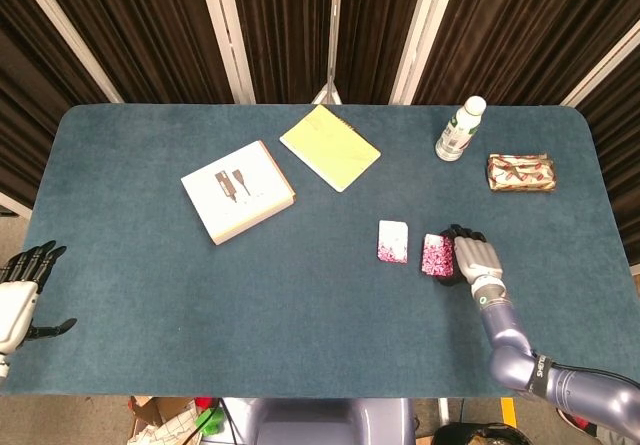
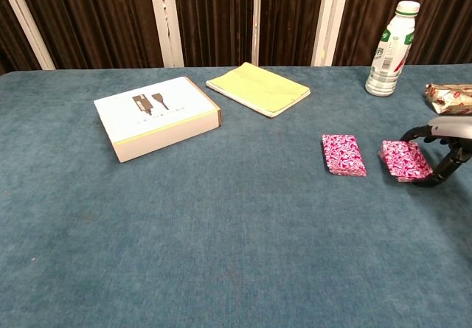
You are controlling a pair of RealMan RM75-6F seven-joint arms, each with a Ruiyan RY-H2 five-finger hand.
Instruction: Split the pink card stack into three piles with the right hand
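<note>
Gripping one pink card pile (image 2: 404, 160) in right hand (image 1: 478, 261), second pile (image 2: 343, 154) lying just beside, left hand (image 1: 20, 290) open-fingered.

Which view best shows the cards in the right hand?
Chest view: the held cards show their patterned face, low over the table beside the first pile, the right hand gripping them. Head view shows them small from above.

Even, bright overhead light was on the blue table (image 1: 150, 265), shadows were soft and faint, dark curtains (image 2: 96, 18) stayed unlit, glare whitened the left card pile in the head view, both views were sharp, head view bowed slightly at the edges.
</note>
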